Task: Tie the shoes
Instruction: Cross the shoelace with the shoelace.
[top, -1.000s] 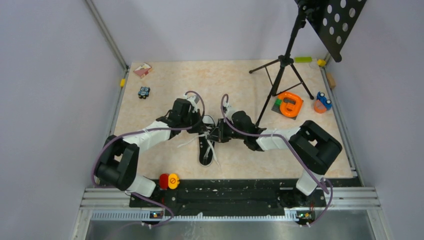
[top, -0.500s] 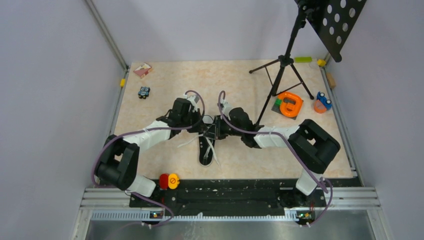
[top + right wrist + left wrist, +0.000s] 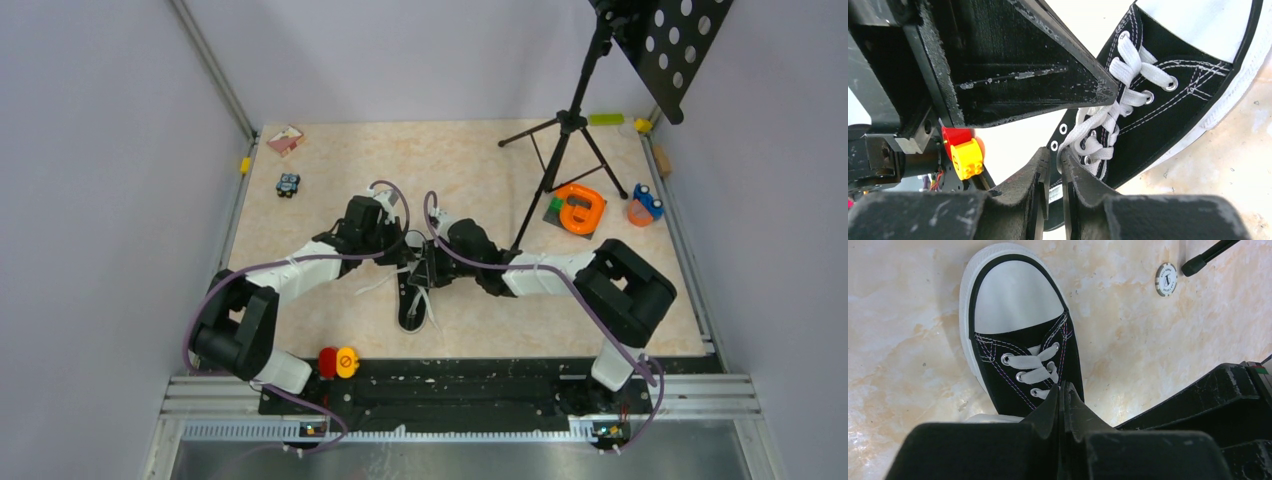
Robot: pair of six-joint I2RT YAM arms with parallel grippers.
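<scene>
Because the right fingers (image 3: pixel 1078 180) are slightly apart and only touch a thin white lace (image 3: pixel 1083 130), while the left fingers (image 3: pixel 1048 407) are pressed together close by over the sneaker (image 3: pixel 411 305) lying mid-desk (image 3: pixel 330 170), a pull may slip the lace free or drag the light shoe.

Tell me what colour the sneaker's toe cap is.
The toe cap is white; it shows best in the left wrist view.
</scene>
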